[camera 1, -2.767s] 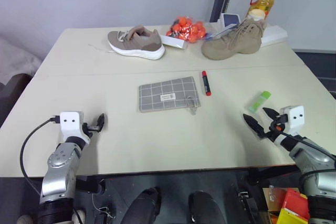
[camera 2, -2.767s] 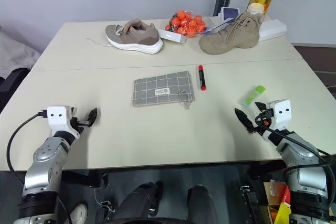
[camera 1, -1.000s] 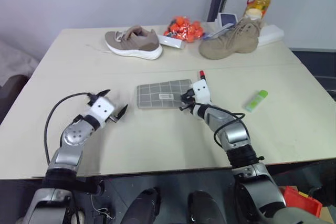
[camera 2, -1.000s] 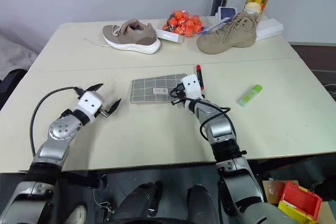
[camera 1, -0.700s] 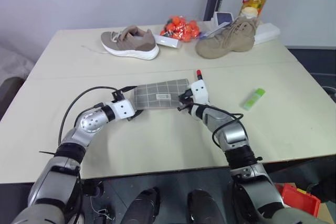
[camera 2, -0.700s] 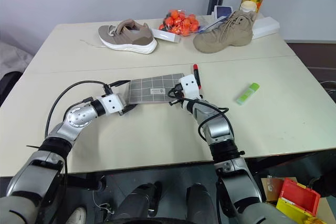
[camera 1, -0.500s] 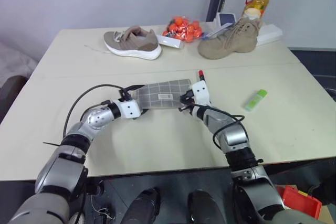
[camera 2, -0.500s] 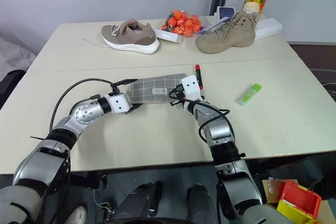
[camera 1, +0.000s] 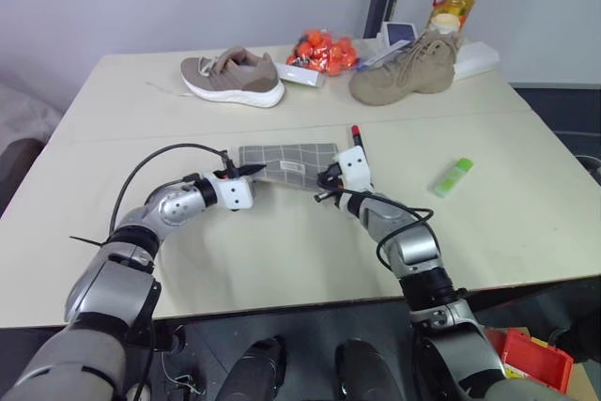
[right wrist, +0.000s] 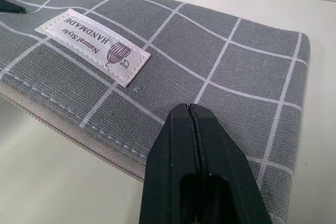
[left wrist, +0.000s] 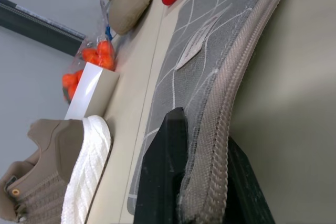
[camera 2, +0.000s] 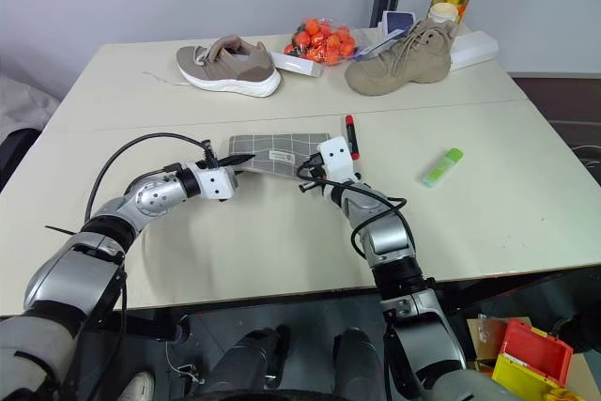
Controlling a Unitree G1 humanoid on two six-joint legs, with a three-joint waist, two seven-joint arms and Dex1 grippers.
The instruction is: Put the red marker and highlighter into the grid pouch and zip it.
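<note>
Now my left gripper (left wrist: pixel 202 182) pinches the zipper edge of the grid pouch (camera 1: pixel 286 158) at its left end, lifting that edge off the table (camera 1: pixel 282 241). My right gripper (right wrist: pixel 191 124) sits clamped together at the pouch's right end. The red marker (camera 1: pixel 357 135) lies just beyond it, the highlighter (camera 1: pixel 453 177) well to the right.

Grey grid pouch (camera 2: pixel 282 154) (white lines, white label), red marker (camera 2: pixel 350 134), light-green highlighter (camera 2: pixel 441 167).
</note>
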